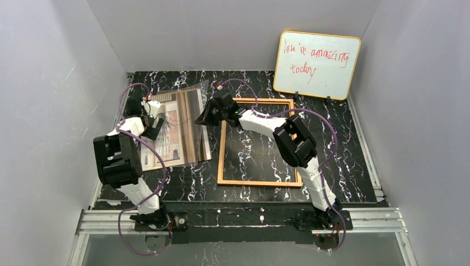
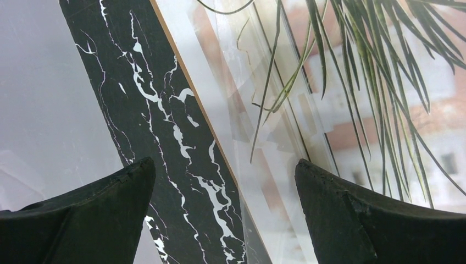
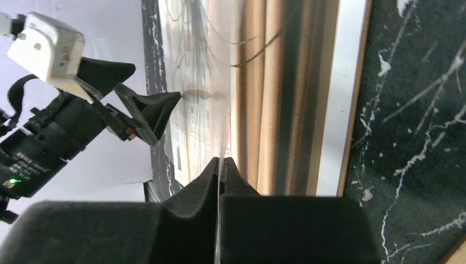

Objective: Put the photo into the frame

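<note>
Closer (wrist): end effector (image 3: 221,161) pinches sheet (image 3: 226,126).

1 overhead view, 2 wrist close-ups on photo (image 1: 180,130)

Lab test booth: white panel walls (image 1: 50,83) around marbled table (image 1: 354,166).

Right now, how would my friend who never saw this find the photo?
Start at the black marble table and find the empty orange frame lying in its middle. The photo lies flat just left of it, partly under a clear sheet. It alone shows a picture: brown curtains and a spiky green plant, unlike the whiteboard with red writing.
</note>
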`<state>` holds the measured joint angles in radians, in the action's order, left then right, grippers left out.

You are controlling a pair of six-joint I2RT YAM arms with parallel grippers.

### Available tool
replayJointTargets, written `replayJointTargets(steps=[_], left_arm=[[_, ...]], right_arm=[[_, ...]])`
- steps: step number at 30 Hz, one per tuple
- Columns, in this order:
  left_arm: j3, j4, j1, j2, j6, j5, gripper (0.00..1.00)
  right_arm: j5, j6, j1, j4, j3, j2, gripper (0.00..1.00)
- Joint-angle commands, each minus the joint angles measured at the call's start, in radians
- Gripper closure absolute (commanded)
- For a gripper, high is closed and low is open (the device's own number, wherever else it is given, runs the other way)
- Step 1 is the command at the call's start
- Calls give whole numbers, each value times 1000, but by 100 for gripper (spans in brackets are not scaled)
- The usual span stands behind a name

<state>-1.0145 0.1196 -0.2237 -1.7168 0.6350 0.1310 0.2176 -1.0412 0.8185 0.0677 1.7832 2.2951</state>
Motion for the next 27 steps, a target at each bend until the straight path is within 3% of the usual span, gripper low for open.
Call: replayJointTargets(steps=[1,9,14,16,20,22,27], left_arm=[[-20,207,-11,-43,-17,22,2],[-319,364,-58,21,-193,-14,2],[-456,515,-51,34,-247,-128,2],[-457,565,-30,44,-250,-192,2],[-375,575,61,85,-244,-168,2],[-340,575,111,93,-249,-154,2],[-342,587,145,76,-277,-183,2]], right_arm=[[-21,58,11,-50,62,-36,99],[-130,297,11,-191,39,-305,99],[-325,491,5,-512,47,-526,99],[-413,567,0,-614,33,-625,99],[-697,642,-2,-869,65,-791,99],[-879,636,-2,-1041,142,-814,99],[-1160,574,-3,-1371,314,-793,99]])
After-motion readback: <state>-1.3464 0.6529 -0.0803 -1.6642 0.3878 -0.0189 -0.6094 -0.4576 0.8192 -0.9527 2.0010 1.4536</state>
